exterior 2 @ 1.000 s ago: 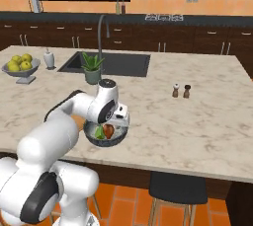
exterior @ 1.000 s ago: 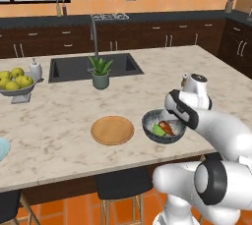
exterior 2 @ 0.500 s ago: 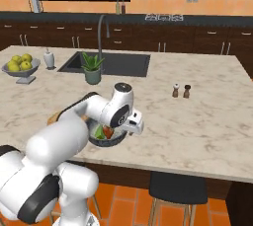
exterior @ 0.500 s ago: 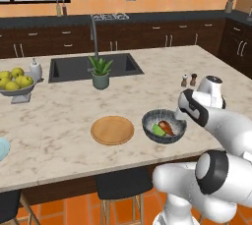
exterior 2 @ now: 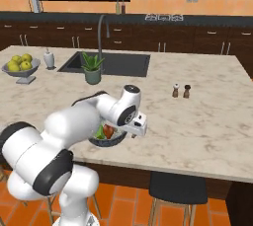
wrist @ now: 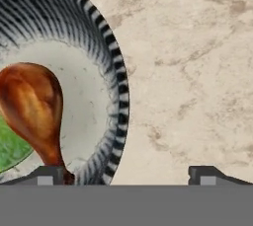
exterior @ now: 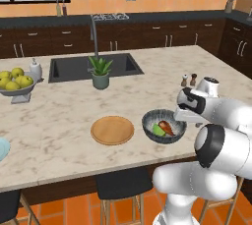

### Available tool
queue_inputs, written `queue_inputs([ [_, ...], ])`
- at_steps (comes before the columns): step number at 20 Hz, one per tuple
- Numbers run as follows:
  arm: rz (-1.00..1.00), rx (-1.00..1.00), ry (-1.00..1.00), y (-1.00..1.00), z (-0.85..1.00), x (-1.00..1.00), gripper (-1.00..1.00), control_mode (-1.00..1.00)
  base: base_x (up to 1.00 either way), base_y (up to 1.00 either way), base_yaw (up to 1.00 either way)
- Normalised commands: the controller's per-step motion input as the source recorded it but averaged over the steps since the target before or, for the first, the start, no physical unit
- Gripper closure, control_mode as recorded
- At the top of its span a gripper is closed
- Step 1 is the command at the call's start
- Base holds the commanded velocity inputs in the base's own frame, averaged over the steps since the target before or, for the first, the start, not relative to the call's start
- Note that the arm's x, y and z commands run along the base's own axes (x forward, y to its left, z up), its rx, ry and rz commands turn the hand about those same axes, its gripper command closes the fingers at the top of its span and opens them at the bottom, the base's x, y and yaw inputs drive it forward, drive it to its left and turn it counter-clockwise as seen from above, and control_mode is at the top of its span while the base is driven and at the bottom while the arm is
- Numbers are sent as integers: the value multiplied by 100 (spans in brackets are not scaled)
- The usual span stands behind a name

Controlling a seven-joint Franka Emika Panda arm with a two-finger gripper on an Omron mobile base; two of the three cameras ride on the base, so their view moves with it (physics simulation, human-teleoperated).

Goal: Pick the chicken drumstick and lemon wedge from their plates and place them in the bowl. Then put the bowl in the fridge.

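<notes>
1. At the far left edge of the marble island counter [exterior: 59, 121], a sliver of the pale blue plate [exterior: 2, 148] shows, with no food on the part that is visible.
2. Behind it a footed fruit bowl [exterior: 17, 89] holds yellow-green fruits, with a small white dispenser bottle [exterior: 35, 68] just beside it.
3. The dark sink [exterior: 93, 67] with its tall faucet [exterior: 92, 35] is set into the counter; a spiky potted plant [exterior: 100, 72] stands at its front rim.
4. The tan wooden plate [exterior: 112, 130] lies bare, just beside the bowl.
5. The bowl [exterior: 164, 126] sits near the counter's front edge, holding the chicken drumstick [wrist: 33, 109] and the lemon wedge [wrist: 11, 148], which touch each other.
6. The gripper [wrist: 123, 174] hangs at the bowl's right rim, jaws spread wide and grasping nothing: one fingertip over the rim, the other over bare marble.
7. Salt and pepper shakers [exterior: 189, 79] stand behind the gripper, well apart from the bowl.
</notes>
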Motion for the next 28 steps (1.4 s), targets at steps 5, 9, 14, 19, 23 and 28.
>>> queue_inputs([
  [5,0,0,1,9,-40,25,-100,-100,0,0,0],
  [9,0,0,0,15,-41,23,-100,-100,0,0,0],
  [14,0,0,0,16,-24,3,100,-100,0,0,0],
  [19,-1,0,1,11,-11,0,100,-100,0,0,0],
  [23,-6,0,0,4,20,-14,100,-100,0,0,0],
  [28,-36,8,1,-9,50,-41,100,-100,0,0,0],
])
